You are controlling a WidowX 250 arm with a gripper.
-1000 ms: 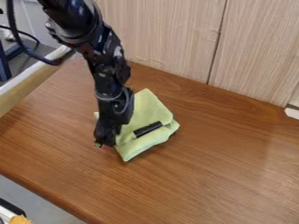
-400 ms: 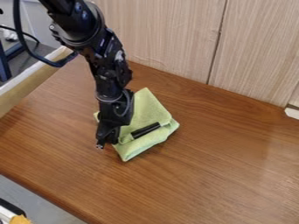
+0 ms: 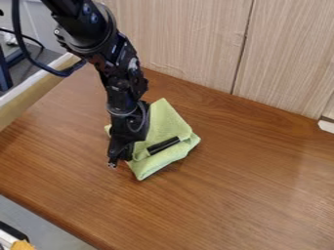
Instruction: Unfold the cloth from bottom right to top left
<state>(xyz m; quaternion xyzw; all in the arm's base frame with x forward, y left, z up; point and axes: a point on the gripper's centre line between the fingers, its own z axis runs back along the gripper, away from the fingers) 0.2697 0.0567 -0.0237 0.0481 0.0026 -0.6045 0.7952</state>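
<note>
The light green cloth (image 3: 163,122) lay crumpled and partly folded on the brown wooden counter (image 3: 251,180), left of the middle of the view, with one corner pointing up toward the wall and another toward the front edge. A slim black object (image 3: 163,145) rested at a slant on its lower part. The gripper (image 3: 119,160) hung low at the cloth's lower left side, its tip just past the cloth's edge; whether it was spread, closed or clamped on any fabric could not be told. Above it, the black robot arm (image 3: 127,83) came down from the upper left, covering part of the cloth's left side. Pale wood-grain panels (image 3: 182,44) stood behind the counter, and a light wooden rail (image 3: 36,93) ran along its upper left side. A black cable (image 3: 25,51) looped over that rail, and a small white piece (image 3: 326,126) sat at the right edge.
</note>
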